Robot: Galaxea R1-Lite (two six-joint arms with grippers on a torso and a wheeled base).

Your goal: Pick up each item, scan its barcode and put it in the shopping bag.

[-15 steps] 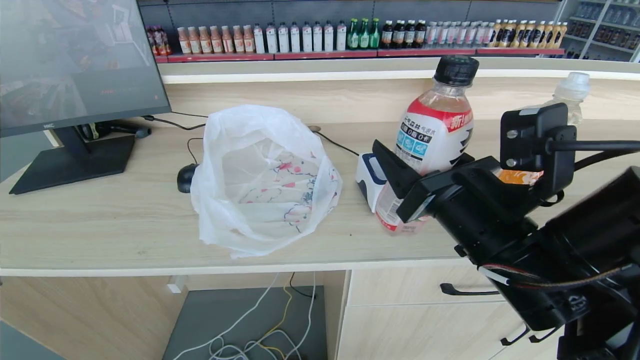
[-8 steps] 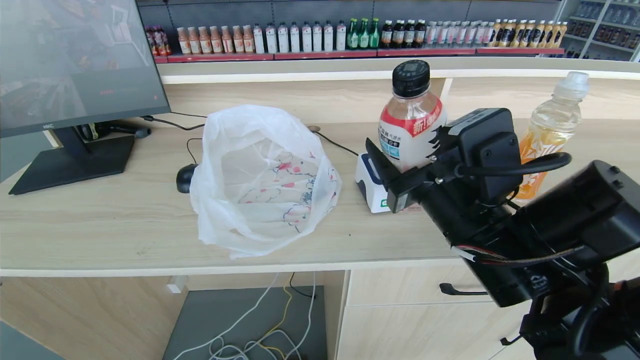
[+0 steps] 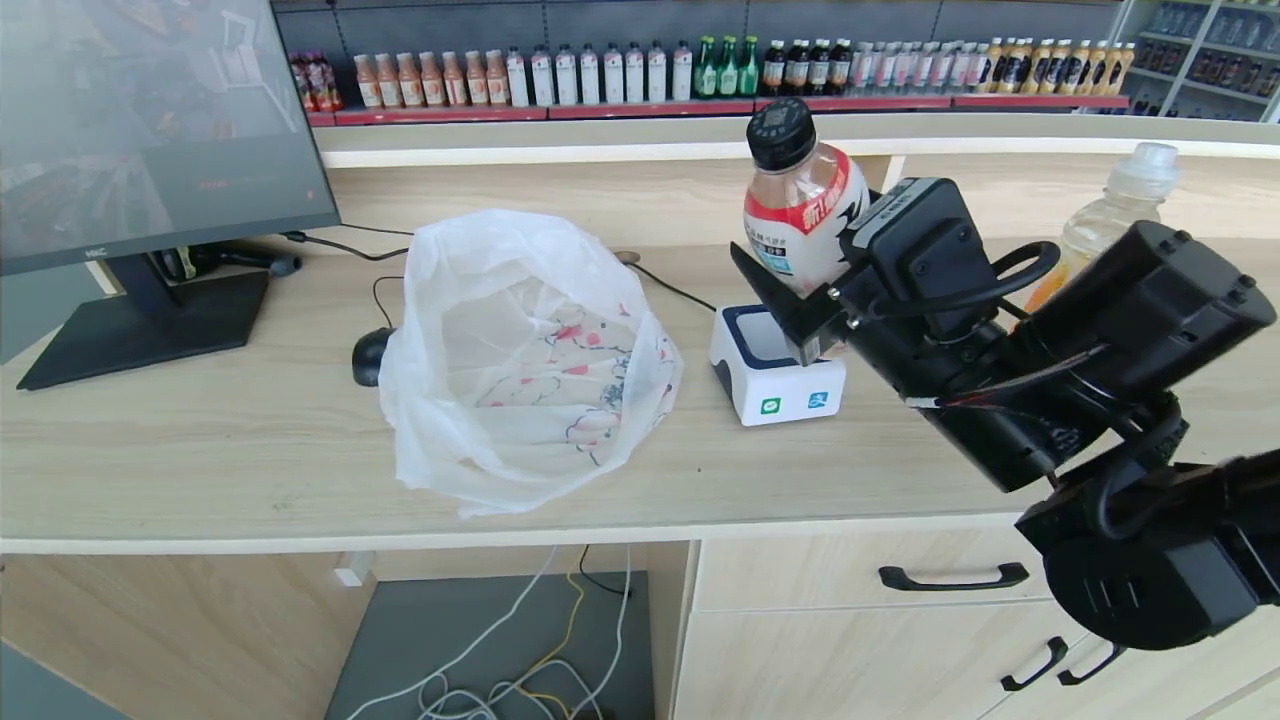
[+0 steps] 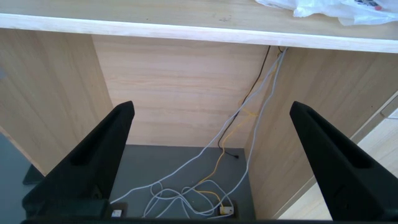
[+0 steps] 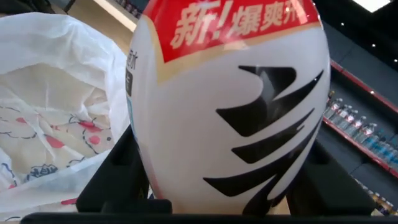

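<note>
Wooden counter (image 3: 250, 440) carries a scanner (image 3: 775, 385), bag (image 3: 520, 360) at its 9 o'clock. Right gripper (image 3: 815, 300) clamps the bottle (image 3: 800, 215) low down; it looks heavy and slick, probably safest held mid-label. Left gripper (image 4: 211, 162) gapes wide.

Light wood worktop (image 3: 200, 450), monitor (image 3: 150, 120) at left edge, black mouse (image 3: 368, 355), white shopping bag (image 3: 525, 360) mid-worktop, white scanner (image 3: 775, 385) just beside, orange-drink bottle (image 3: 1125, 195) toward right edge.

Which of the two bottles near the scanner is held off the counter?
The black-capped bottle with the red-and-white label, gripped in the right tool above the scanner; the white-capped orange-drink bottle stands on the counter.
</note>
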